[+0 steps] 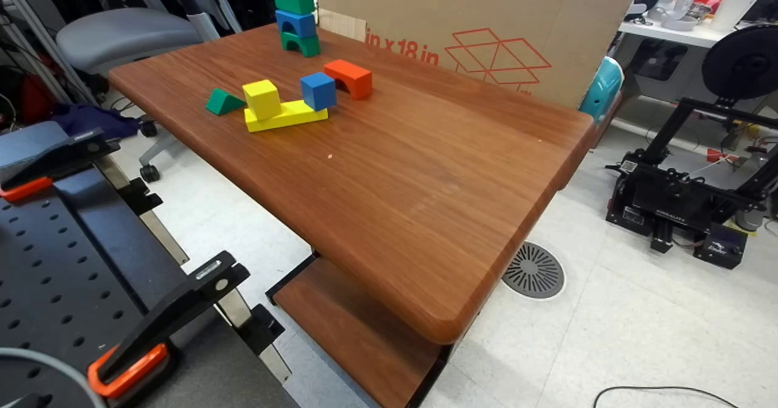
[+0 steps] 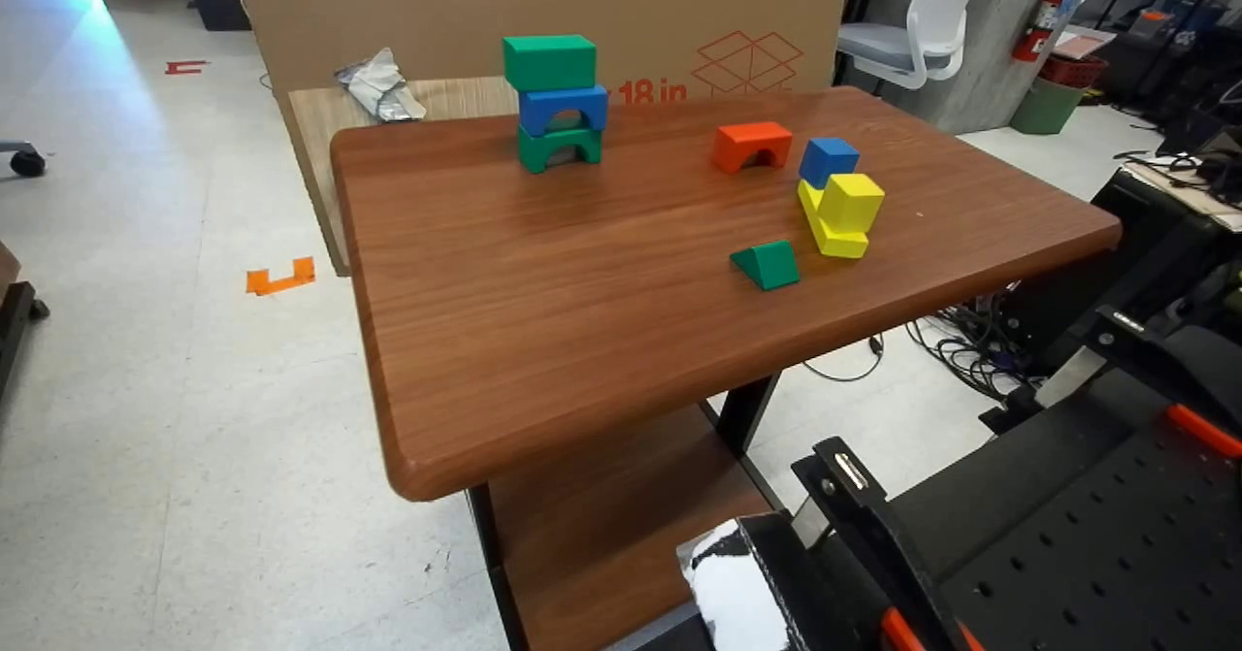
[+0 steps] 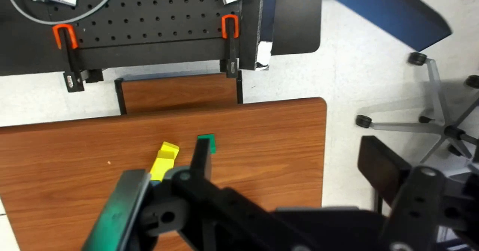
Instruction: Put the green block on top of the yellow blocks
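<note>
Green block (image 2: 771,266) on table (image 2: 543,341), near but apart from yellow blocks (image 2: 849,207); gripper (image 3: 287,152) with dark fingers (image 3: 202,157) seemingly spread wide.

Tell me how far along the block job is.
Done: no placing yet, though the yellow blocks are stacked. In hand: nothing; the open claw is empty. Left: pick up the green block, lying apart from them on the table, and set it on top.

A three-block tower (image 2: 563,98) and an orange arch (image 2: 753,136) stand apart on the table (image 2: 582,331); cardboard (image 2: 388,11) rises alongside.
</note>
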Controlling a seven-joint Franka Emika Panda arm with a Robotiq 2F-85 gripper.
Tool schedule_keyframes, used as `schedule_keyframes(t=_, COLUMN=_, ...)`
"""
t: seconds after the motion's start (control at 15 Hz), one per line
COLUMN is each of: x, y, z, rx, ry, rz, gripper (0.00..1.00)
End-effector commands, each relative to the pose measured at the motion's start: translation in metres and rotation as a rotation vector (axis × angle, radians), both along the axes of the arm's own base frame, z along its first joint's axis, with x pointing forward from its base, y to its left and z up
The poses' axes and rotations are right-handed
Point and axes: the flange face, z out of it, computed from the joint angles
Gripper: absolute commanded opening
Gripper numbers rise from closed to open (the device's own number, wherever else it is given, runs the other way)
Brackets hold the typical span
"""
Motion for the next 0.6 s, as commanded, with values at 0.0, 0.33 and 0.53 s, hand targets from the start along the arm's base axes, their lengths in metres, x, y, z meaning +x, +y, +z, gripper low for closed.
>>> schedule_keyframes(t=0.0, x=0.031, y=-0.002, z=-0.044, rx=-0.084, ry=-0.016, rz=0.035, gripper=1.0)
schedule_keyframes(t=0.33, x=0.065, y=-0.012, z=-0.111, rx=-0.128, ry=0.019, rz=0.04, gripper=1.0)
schedule_keyframes(t=0.53, x=0.082, y=-0.013, z=-0.145, rx=-0.135, ry=0.005, rz=0.046, gripper=1.0)
